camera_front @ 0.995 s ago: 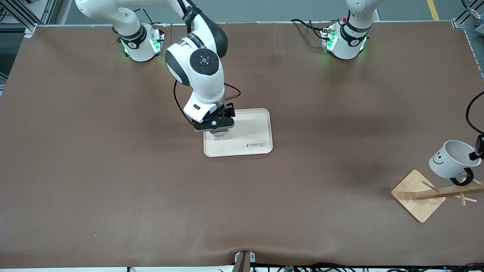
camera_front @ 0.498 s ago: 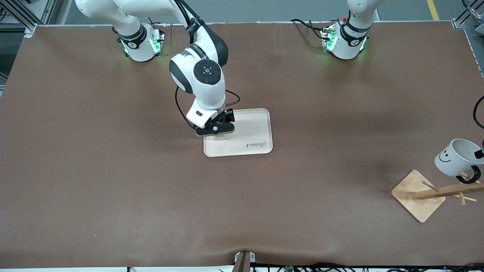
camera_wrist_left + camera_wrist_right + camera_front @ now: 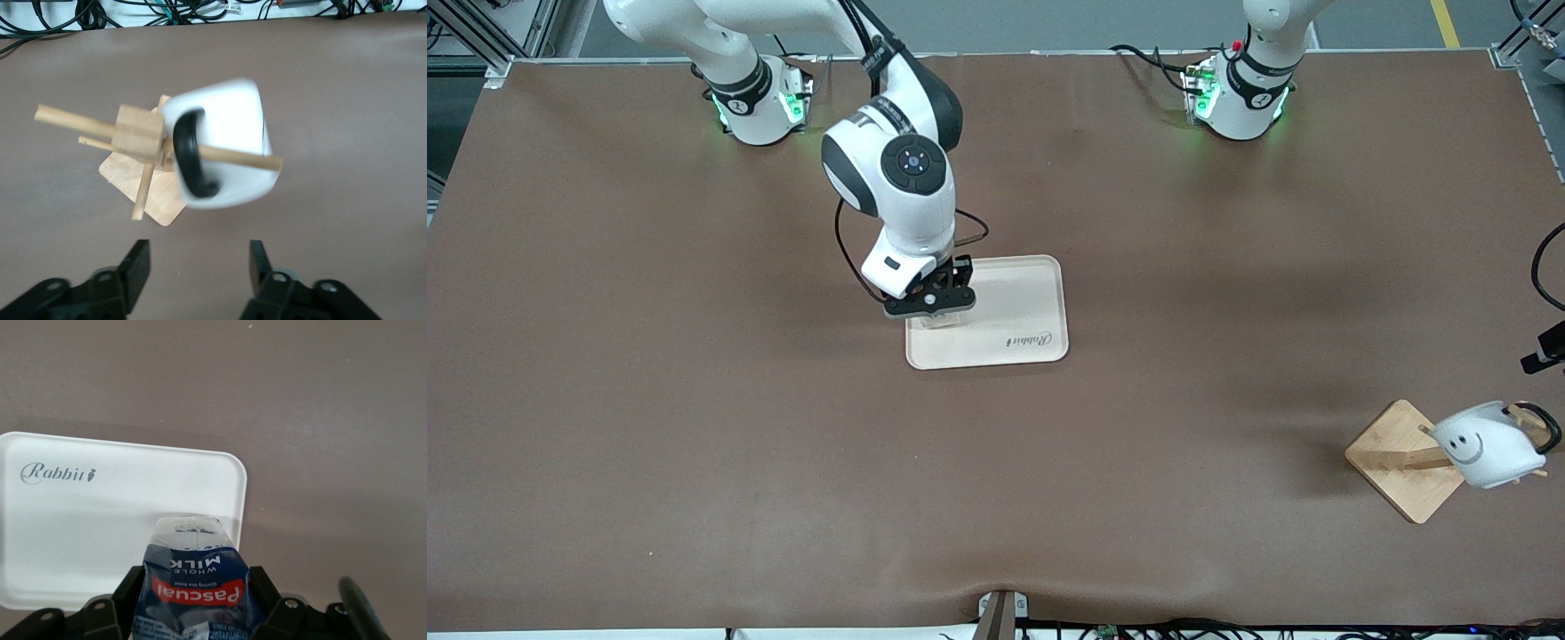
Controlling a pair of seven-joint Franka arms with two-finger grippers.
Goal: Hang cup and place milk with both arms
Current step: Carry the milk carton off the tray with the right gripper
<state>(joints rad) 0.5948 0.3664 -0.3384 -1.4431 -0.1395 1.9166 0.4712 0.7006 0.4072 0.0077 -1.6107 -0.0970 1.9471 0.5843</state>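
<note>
The cup (image 3: 1489,444) hangs by its handle on a peg of the wooden rack (image 3: 1400,462) at the left arm's end of the table, tilted with its smiley face toward the front camera. The left gripper (image 3: 199,270) is above the rack with fingers apart and holds nothing. In the left wrist view the cup is blurred, which suggests it may be swinging; the handle sits near the peg's inner end, but a strong swing could slide it off. Any contact between the gripper and the cup or peg while the arm withdraws could also dislodge the cup or tip the rack. The right gripper (image 3: 930,303) is low over the tray (image 3: 1014,333), at the tray's end toward the right arm. The milk (image 3: 193,587) sits between its fingers, which lie along the carton's sides; whether they are clamped or released cannot be told. The carton stands close to the tray rim, so if the fingers drag on it during retreat, it could topple or shift off the tray.
</note>
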